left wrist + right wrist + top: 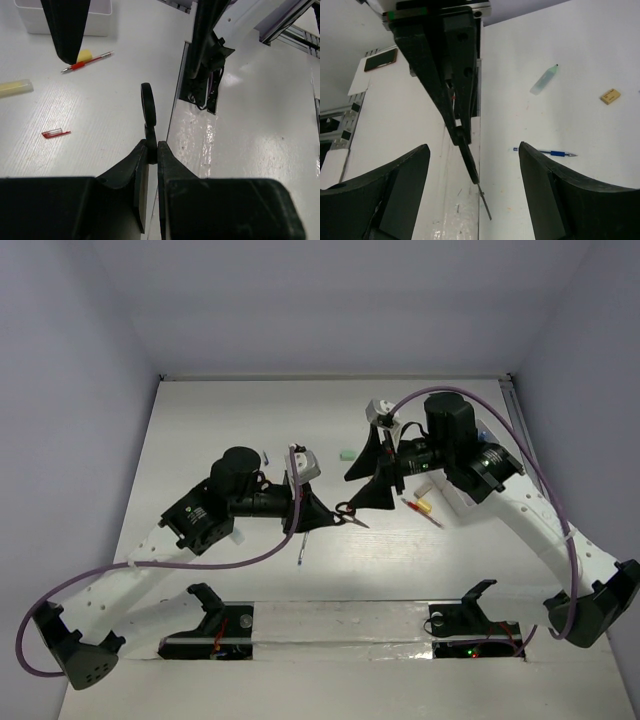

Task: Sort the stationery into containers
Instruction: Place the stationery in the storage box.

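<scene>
My left gripper (152,145) is shut on the handle of the black scissors (148,107) and holds them above the table. In the top view the left gripper (322,514) points right and the scissors (351,516) stick out towards my right gripper (358,488). The right gripper (475,185) is open, and the scissors' free handle loop is by its fingertips without touching them. The white organiser tray (100,25) shows at the top left of the left wrist view; the right arm mostly hides it in the top view.
A red pencil (87,61), a pale yellow marker (15,87) and a small red bit (55,133) lie near the tray. A blue-white pen (547,152), a pale green item (543,80) and a tan bit (610,96) lie further left. A mint eraser (347,454) lies by the right gripper.
</scene>
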Available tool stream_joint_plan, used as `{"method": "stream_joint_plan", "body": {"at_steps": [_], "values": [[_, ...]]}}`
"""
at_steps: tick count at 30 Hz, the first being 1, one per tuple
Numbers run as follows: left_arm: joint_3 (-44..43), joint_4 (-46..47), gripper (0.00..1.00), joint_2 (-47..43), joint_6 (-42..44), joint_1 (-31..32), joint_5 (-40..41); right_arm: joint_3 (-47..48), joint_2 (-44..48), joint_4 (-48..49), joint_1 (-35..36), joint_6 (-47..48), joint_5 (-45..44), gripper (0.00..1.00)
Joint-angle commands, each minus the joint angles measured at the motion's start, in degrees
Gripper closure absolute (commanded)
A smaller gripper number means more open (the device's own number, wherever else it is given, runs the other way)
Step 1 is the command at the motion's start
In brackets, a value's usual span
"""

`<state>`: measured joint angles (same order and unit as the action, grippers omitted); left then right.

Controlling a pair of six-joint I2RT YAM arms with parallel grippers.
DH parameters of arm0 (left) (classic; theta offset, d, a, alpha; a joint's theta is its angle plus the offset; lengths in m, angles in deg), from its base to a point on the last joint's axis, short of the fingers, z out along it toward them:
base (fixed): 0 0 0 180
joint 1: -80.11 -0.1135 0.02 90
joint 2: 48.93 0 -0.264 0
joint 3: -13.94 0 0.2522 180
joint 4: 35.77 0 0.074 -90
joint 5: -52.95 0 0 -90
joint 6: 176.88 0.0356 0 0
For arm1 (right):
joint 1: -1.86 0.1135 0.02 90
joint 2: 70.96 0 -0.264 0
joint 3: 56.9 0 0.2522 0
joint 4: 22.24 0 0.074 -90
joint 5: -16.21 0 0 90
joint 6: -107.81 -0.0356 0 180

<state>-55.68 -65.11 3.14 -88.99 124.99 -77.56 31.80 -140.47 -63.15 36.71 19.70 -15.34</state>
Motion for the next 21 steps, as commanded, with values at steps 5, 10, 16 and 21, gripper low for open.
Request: {"method": "stream_joint_plan", "body": {"at_steps": [5, 10, 16, 21], "values": [[-2.2, 3.3, 1.0, 1.4, 1.3, -0.1, -0.2, 1.5, -1.1, -2.0, 2.5, 1.5, 1.5, 0.25], [-2.7, 4.4, 1.0, 2.1, 1.0, -0.1, 0.1, 0.6, -2.6, -2.6, 4.3, 1.7, -1.5, 0.31], [-2.9, 4.8, 1.0, 2.2, 0.5, -0.1, -0.4, -0.3, -3.5, -2.0, 4.8, 1.7, -3.6, 0.58], [-2.9, 4.5, 1.0, 2.0, 0.4, -0.1, 0.0, -0.5, -3.6, -1.9, 5.3, 1.4, -5.2, 0.92]]}}
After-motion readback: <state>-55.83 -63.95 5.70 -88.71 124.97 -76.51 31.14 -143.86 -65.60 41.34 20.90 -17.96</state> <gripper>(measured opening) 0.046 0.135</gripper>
